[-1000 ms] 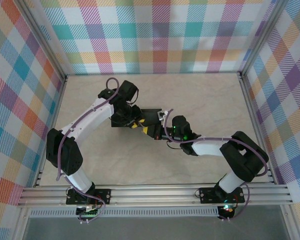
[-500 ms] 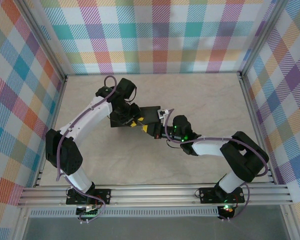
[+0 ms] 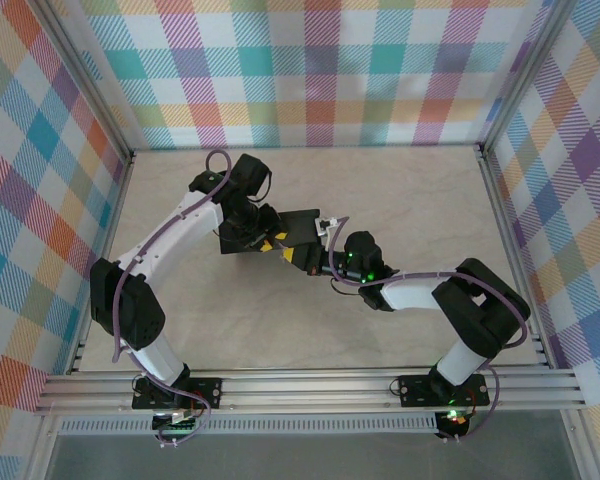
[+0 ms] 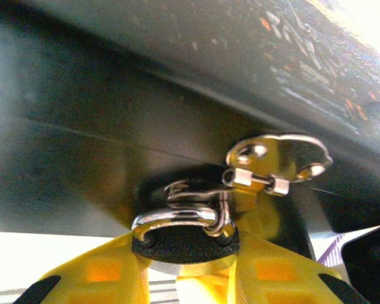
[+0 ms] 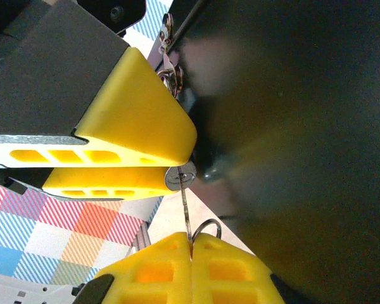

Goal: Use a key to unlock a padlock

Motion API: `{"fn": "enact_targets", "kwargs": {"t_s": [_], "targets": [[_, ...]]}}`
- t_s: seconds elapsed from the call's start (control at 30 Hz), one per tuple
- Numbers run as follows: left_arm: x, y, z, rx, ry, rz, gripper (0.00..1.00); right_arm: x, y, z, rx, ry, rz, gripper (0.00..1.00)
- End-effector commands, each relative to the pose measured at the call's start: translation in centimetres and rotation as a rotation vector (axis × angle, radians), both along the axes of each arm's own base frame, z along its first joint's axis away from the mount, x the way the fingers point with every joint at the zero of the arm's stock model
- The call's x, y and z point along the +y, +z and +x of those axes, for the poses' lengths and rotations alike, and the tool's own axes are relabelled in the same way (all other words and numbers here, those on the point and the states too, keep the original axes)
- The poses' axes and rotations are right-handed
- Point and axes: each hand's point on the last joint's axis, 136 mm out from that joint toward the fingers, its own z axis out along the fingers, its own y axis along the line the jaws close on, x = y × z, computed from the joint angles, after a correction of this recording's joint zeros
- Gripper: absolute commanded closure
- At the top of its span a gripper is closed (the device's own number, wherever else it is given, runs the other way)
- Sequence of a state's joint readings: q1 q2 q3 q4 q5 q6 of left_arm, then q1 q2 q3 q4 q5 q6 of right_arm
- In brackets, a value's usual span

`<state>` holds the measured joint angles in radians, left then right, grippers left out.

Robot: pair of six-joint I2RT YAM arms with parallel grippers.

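The left gripper [image 4: 187, 275] clamps the padlock [image 4: 185, 244] between its 2 yellow fingers, the shackle hooked through the black box's [image 4: 114, 114] metal latch [image 4: 278, 158]. The right gripper [image 5: 191, 250] pinches the key [image 5: 185, 212], tip at the padlock's keyhole.

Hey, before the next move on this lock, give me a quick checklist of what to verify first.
1. Left hand clamped on the padlock body: ok.
2. Right hand shut on the key, blade pointing out from the fingertips: ok.
3. Key tip up against the padlock's silver keyway face: ok, it reaches the face's lower edge.
4. Key tip actually inside the slot: cannot tell.
5. Shackle with both legs in the body and threaded through the hasp on the black box: ok, so the lock is not yet open.
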<state>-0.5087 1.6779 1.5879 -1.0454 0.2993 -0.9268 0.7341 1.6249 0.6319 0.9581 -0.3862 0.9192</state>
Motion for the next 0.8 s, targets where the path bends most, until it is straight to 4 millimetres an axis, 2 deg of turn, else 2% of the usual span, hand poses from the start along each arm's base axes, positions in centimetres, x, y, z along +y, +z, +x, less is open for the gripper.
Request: {"fn": "enact_targets", "kwargs": {"t_s": [0.0, 0.23, 0.47, 0.6, 0.7, 0.77], "targets": [[-1.5, 1.9, -1.3, 0.012, -0.053, -0.081, 1.0, 0.5, 5.4, 0.8, -0.132, -0.015, 0.139, 0.99], [-1.9, 1.8, -1.2, 0.012, -0.052, -0.101, 1.0, 1.8, 6.7, 1.2, -0.149, 0.011, 0.171, 0.99], [-2.2, 2.2, -1.4, 0.007, -0.066, -0.109, 1.0, 2.0, 7.8, 1.7, -0.176, -0.008, 0.165, 0.98], [-2.2, 1.7, -1.6, 0.015, -0.051, -0.106, 1.0, 2.2, 8.7, 1.7, -0.189, 0.001, 0.171, 0.95], [-0.9, 1.9, -1.0, -0.01, -0.011, -0.06, 1.0, 1.6, 7.8, 1.2, -0.178, 0.001, 0.137, 0.88], [0.2, 1.9, -0.4, -0.023, 0.033, -0.034, 1.0, 0.8, 6.3, 0.6, -0.165, -0.004, 0.081, 0.81]]}}
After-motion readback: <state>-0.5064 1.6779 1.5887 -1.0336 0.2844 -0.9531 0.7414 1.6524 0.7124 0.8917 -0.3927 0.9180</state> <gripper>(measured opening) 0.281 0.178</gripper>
